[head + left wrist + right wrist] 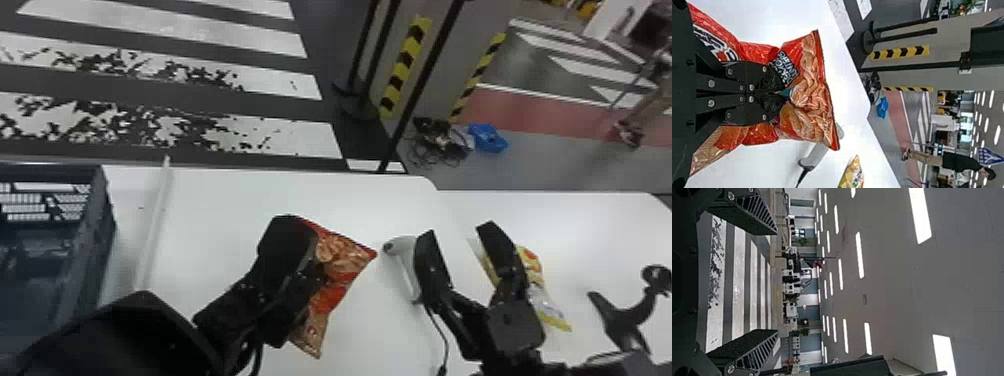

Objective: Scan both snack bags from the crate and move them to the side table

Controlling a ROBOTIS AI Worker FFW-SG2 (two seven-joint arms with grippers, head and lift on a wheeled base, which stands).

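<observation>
Red snack bag (345, 255) was clamped in the closed left claw (778, 93). Right claw (457, 232) gaped empty over desk (225, 200), between scanner (406, 265) and yellow bag (531, 261). Likely scan step; next called for gripping scanner, finding barcode.

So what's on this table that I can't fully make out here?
Red snack bag: its middle, head and left wrist views, covered by the left gripper.
Yellow snack bag: partly behind the right gripper in the head view, cut off by the edge in the left wrist view.
Crate: head view, cut off by the left edge.
Scanner: head view, partly behind the right gripper.
</observation>
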